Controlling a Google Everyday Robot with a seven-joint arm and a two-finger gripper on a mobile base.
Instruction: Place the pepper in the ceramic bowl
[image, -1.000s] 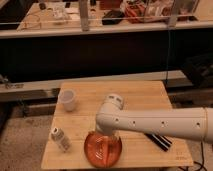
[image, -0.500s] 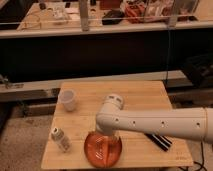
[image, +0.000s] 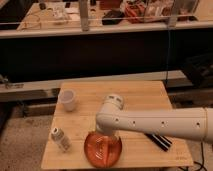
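Change check: across the last second we see no shift. The arm (image: 160, 125) lies in the same pose, reaching in from the right edge of the frame, and every item sits where it was. So we judge this a pause at the drop point, not a carry.

The claw (image: 101, 134) hangs at the arm's left end, just above the back rim of the bowl (image: 92, 152), low centre of the frame. It is mostly hidden by the arm, so we cannot tell if it is wide, narrow or holding anything.

The pepper (image: 105, 149) is hard to pick out (orange on orange). A slim pale streak down the middle of the bowl is our best guess for it. If that holds, the placing is done or all but done; if not, it is hidden up at the claw.

Edges: the bowl sits close to the front edge of the surface (image: 145, 95). The bottle (image: 60, 138) stands near the lower-left edge, apart from the bowl. The black cylinder (image: 159, 141) lies right of the bowl, partly under the arm. The cup (image: 68, 100) stands upper left, well apart.

Open room: the upper right of the surface is bare, so lifting straight up and pulling back rightward looks safest.
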